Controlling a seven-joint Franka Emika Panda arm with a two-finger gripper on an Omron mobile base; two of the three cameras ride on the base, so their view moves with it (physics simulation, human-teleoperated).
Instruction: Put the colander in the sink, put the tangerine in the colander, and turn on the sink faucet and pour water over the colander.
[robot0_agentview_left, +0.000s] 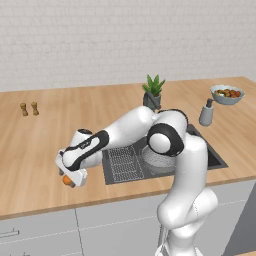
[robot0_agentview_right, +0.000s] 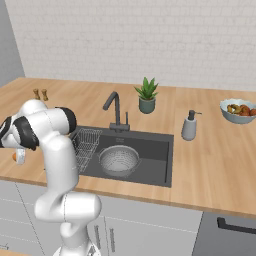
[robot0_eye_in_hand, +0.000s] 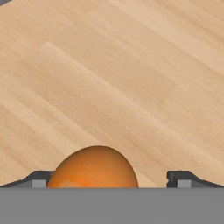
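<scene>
Currently the end effector (robot0_eye_in_hand: 112, 181), fingers spread wide, straddles the tangerine (robot0_eye_in_hand: 92, 168) on the wooden surface (robot0_agentview_left: 40, 145) left of the sink (robot0_agentview_right: 155, 150); closing off-centre could roll the round fruit away.

the tangerine (robot0_eye_in_hand: 92, 168) is showing bright orange against the counter (robot0_agentview_left: 40, 145), which is wearing a pale wood grain of light tan streaks. the sink (robot0_agentview_right: 152, 150) is looking dark grey, the colander (robot0_agentview_right: 119, 160) in it is shining light grey with a dotted pattern of holes, and the faucet (robot0_agentview_right: 115, 107) is showing dark grey. the plant (robot0_agentview_right: 147, 91) is showing spiky green in a dark pot, the wall (robot0_agentview_right: 150, 40) is showing white brick.
</scene>
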